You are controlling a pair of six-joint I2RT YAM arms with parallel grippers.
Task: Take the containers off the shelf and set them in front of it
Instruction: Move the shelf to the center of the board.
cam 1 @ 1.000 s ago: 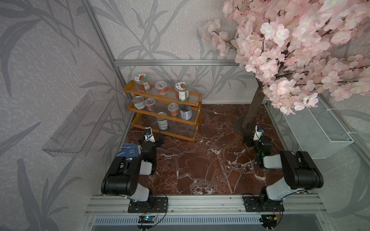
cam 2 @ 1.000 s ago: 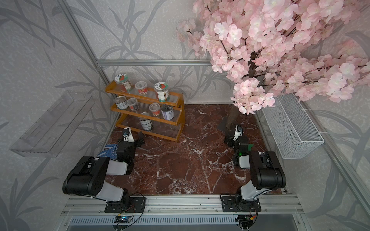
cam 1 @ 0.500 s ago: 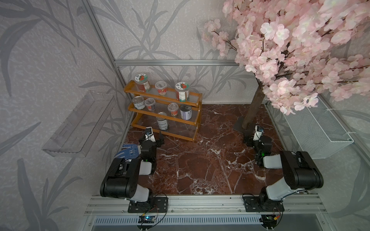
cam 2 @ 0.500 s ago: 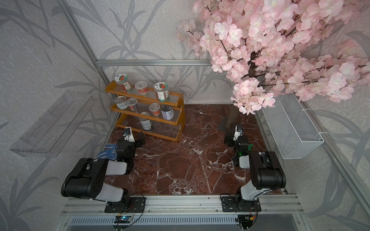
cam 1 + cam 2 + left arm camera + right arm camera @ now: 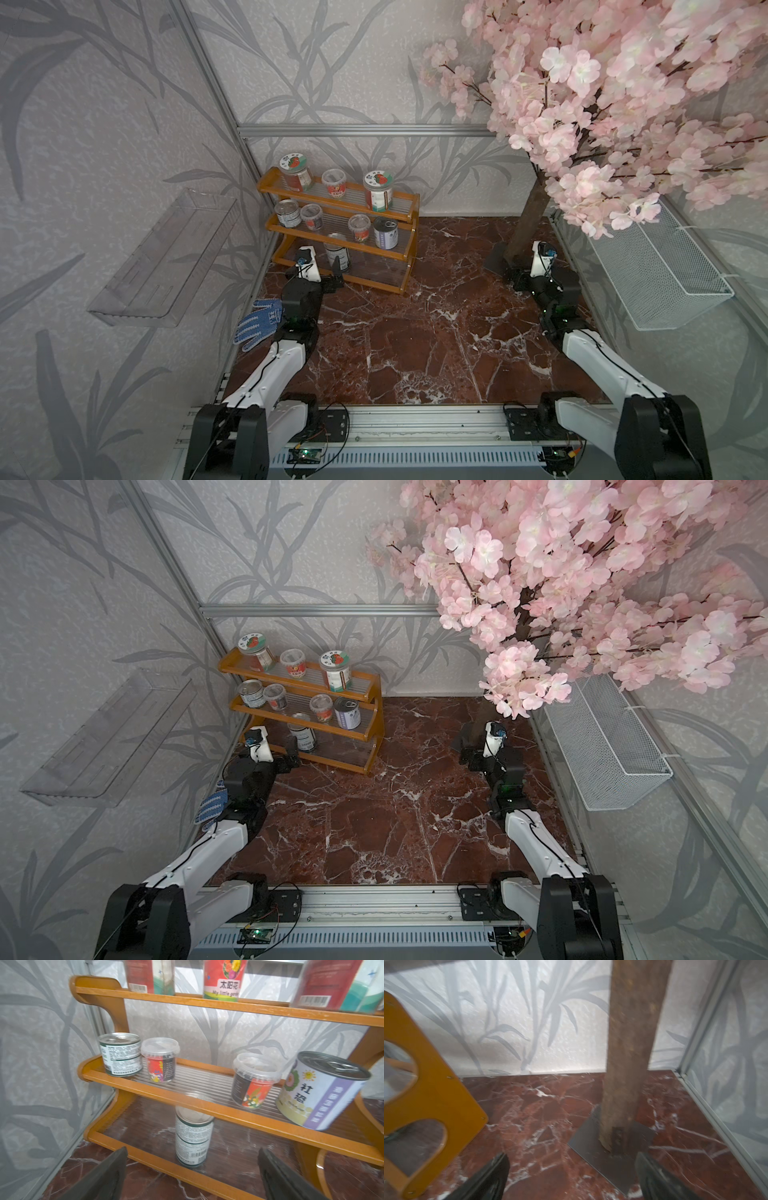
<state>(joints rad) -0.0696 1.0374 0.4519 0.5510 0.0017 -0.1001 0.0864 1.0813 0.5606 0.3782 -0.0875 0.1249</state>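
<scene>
**mik:** Where's the left gripper (image 5: 192, 1152) at? Holding anything?

**jo:** Nope, empty. Jaws spread wide, well above the marble floor (image 5: 415, 332) at the near-left end of the shelf (image 5: 158, 1093). A blue glove (image 5: 259, 322) is lying just left of that arm.

**mik:** And the closest container?

**jo:** That's the bottom tin (image 5: 192, 1138), upright and alone on the lowest tier. In the left wrist view it lines up with the gap between the jaws but sits farther out, past the front rail. Both fingertips stop short of that rail, so they're apart from the tin.

**mik:** Right side?

**jo:** The right gripper (image 5: 572, 1155) is also wide apart with nothing in it, well above the floor on the right. It faces the tree trunk (image 5: 629, 1053) and its metal base plate (image 5: 591, 1147). The shelf's end panel is off to its left, and it's well apart from every container.

**mik:** Rest of the containers?

**jo:** All on the shelf.
- **Middle tier, left to right:** left tin (image 5: 120, 1054), left cup (image 5: 161, 1059), right cup (image 5: 253, 1080), purple-labelled tin (image 5: 320, 1093).
- **Top tier, farthest back:** left jar (image 5: 296, 172), top cup (image 5: 335, 183), right jar (image 5: 378, 190).
</scene>
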